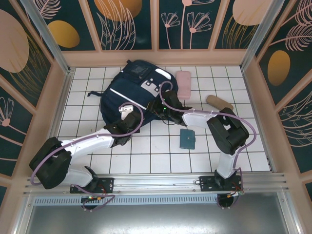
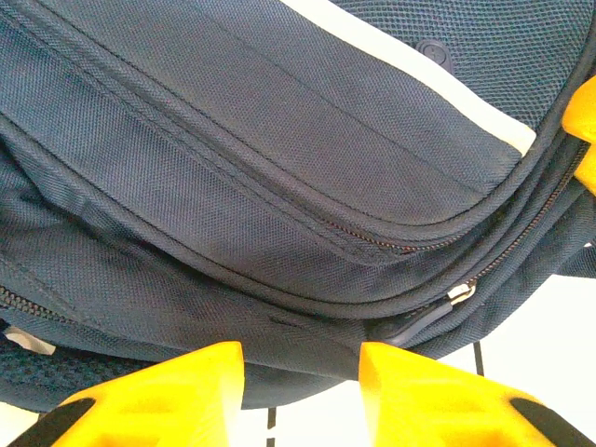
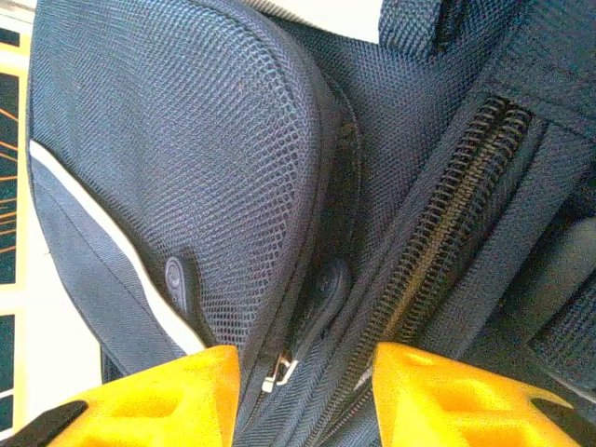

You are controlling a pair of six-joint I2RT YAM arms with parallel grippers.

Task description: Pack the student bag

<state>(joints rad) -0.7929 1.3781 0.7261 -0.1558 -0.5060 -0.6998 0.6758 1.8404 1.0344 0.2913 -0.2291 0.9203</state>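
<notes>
The student bag (image 1: 127,87), a big navy backpack with a thin white stripe, lies flat at the back left of the tiled table. My left gripper (image 1: 128,111) sits at its near edge. In the left wrist view the yellow fingers (image 2: 168,391) stand apart at the bag's bottom hem (image 2: 298,345), just left of a dark zipper pull (image 2: 424,324). My right gripper (image 1: 162,101) is at the bag's right side. Its jaws (image 3: 307,363) stand apart on either side of a zipper pull (image 3: 321,293) with a metal clip, beside the mesh pocket (image 3: 223,158).
To the right of the bag lie a pink case (image 1: 183,83), a tan roll (image 1: 219,102) and a teal wallet (image 1: 187,138). Patterned walls close in the table on three sides. The arm bases stand on the rail at the near edge.
</notes>
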